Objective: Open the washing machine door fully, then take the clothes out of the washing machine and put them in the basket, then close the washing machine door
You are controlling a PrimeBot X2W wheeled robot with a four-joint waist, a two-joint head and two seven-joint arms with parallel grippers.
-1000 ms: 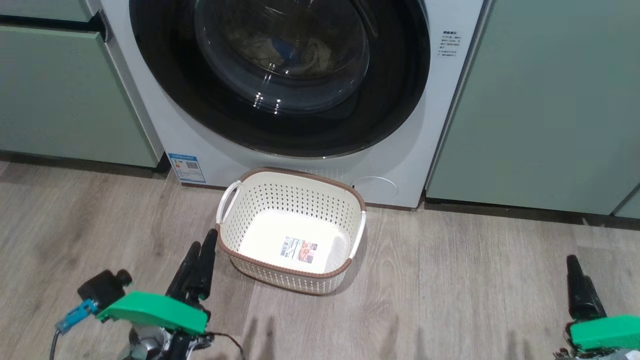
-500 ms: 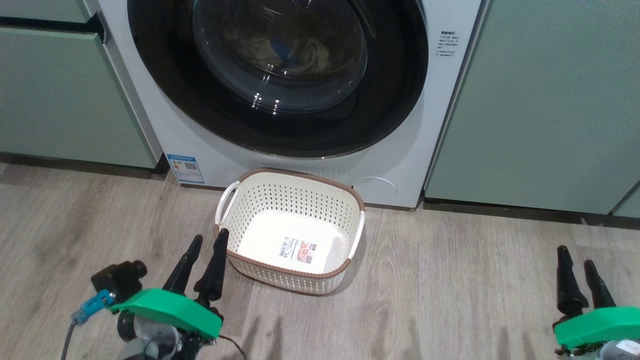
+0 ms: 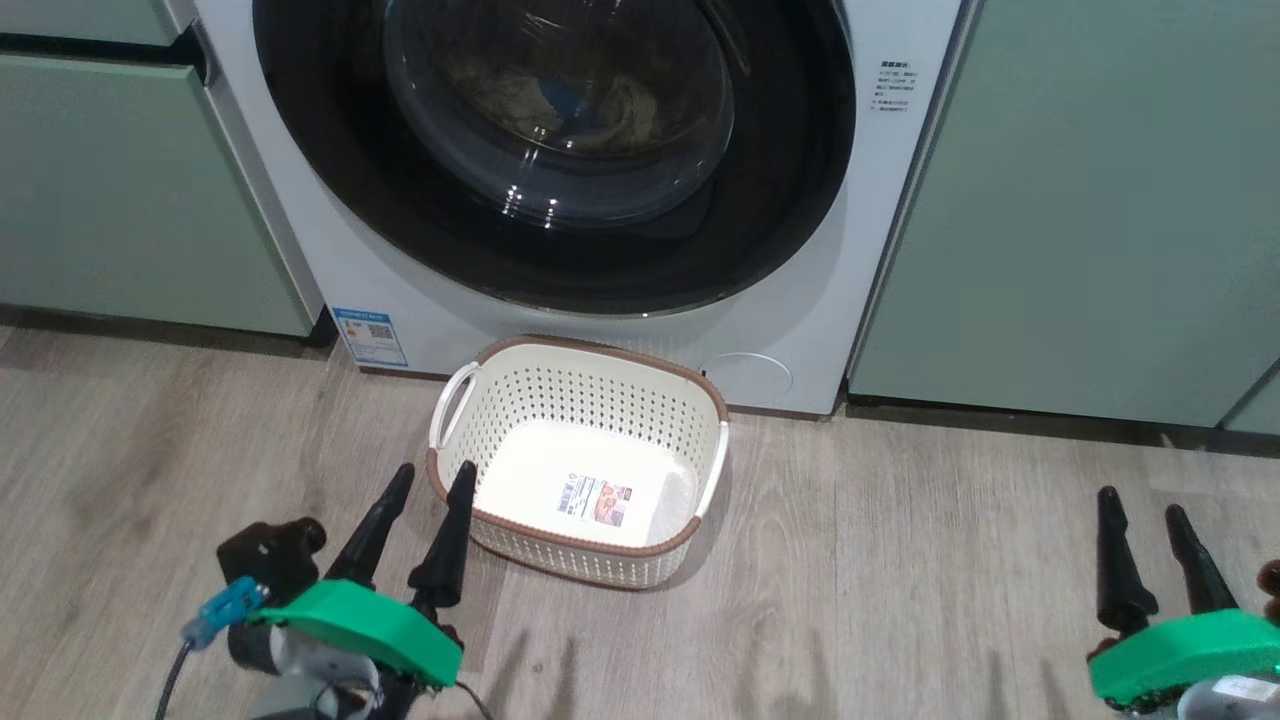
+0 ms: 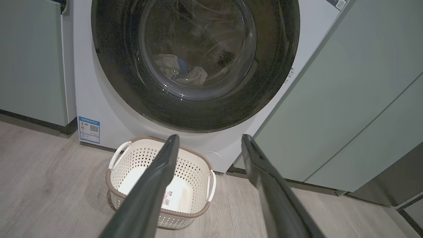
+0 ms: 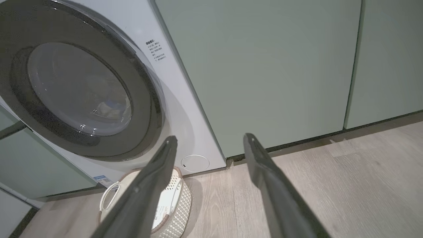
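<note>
Plainly the washing machine door sits shut against the washing machine, with the clothes heaped behind its glass, low in the drum. Both tools hang low over the floor, jaws spread wide and empty. From the left tool the door lies up at about 1 o'clock; from the right tool it lies well off at 10 o'clock, so I judge the left arm the nearer. The basket stands at the door's 6 o'clock, just beside the left tool, holding no clothes. Which edge of the door swings free I cannot tell
</note>
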